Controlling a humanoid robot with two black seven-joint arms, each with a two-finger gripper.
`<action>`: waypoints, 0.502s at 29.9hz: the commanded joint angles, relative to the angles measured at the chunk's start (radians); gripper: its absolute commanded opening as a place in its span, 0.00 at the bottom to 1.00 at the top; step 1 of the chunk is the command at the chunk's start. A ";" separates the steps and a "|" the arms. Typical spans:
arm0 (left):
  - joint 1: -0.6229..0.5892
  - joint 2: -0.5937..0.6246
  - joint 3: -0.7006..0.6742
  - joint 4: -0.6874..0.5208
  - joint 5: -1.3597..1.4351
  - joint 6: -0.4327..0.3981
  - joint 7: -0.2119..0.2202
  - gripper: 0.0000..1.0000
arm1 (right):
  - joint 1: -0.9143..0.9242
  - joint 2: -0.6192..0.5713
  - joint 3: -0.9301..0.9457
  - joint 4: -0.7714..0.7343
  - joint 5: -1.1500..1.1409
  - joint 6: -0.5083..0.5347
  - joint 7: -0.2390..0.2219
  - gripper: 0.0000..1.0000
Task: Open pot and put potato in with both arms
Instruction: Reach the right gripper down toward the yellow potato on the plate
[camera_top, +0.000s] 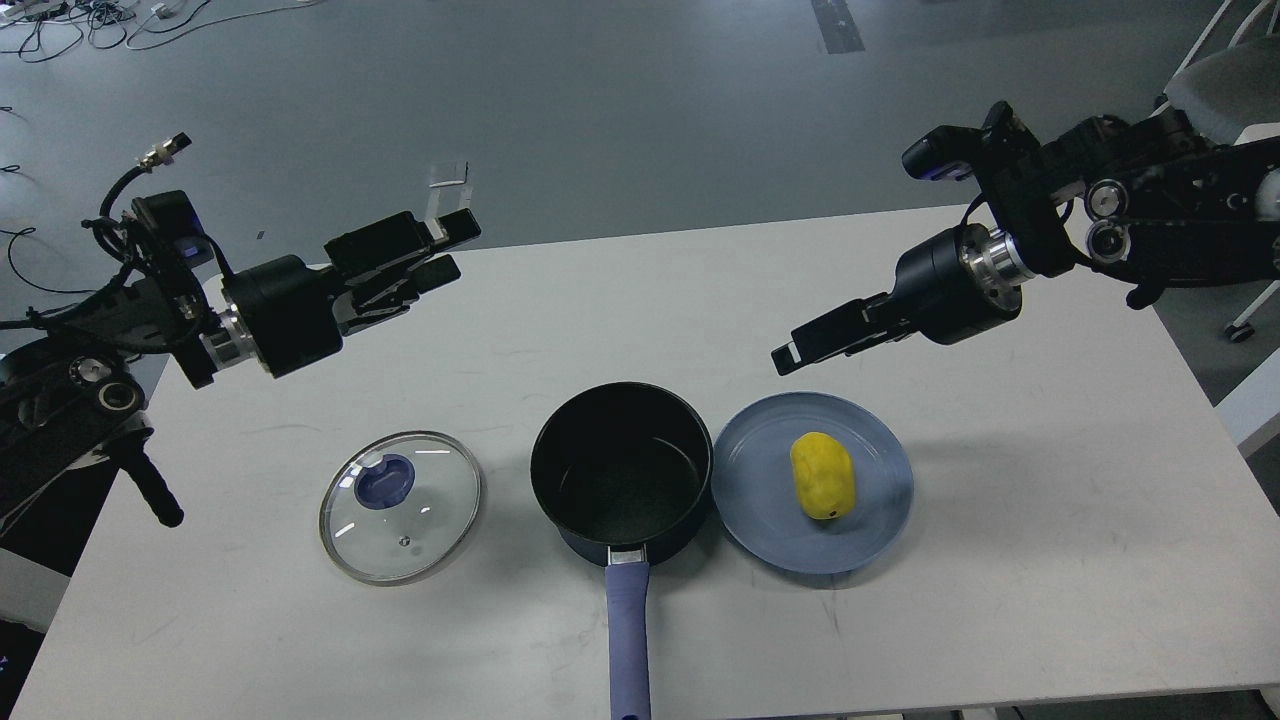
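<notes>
The dark navy pot (620, 470) stands open and empty at the table's middle front, with its blue-purple handle (627, 630) pointing toward me. Its glass lid (400, 506) with the blue knob lies flat on the table to the pot's left. The yellow potato (822, 475) lies on a flat blue plate (756, 505) right of the pot. My left gripper (449, 251) hovers empty above the table's far left, behind the lid, its two fingers apart. My right gripper (797, 353) hangs well above the table, behind the plate. It is seen side-on as one dark bar.
The white table (1000, 600) has its far edge behind both grippers and its right edge near my right arm. A chair (1225, 80) stands on the grey floor at the far right. Cables lie on the floor at the far left.
</notes>
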 joint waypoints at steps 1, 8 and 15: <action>-0.001 0.001 -0.008 -0.001 0.000 0.000 0.000 0.98 | -0.023 0.035 -0.064 -0.024 -0.061 0.000 0.002 1.00; -0.001 -0.007 -0.008 -0.001 0.000 -0.002 0.000 0.98 | -0.058 0.058 -0.070 -0.034 -0.106 0.000 0.003 1.00; -0.003 -0.007 -0.008 0.001 0.000 -0.002 0.000 0.98 | -0.087 0.135 -0.076 -0.083 -0.109 0.000 0.000 1.00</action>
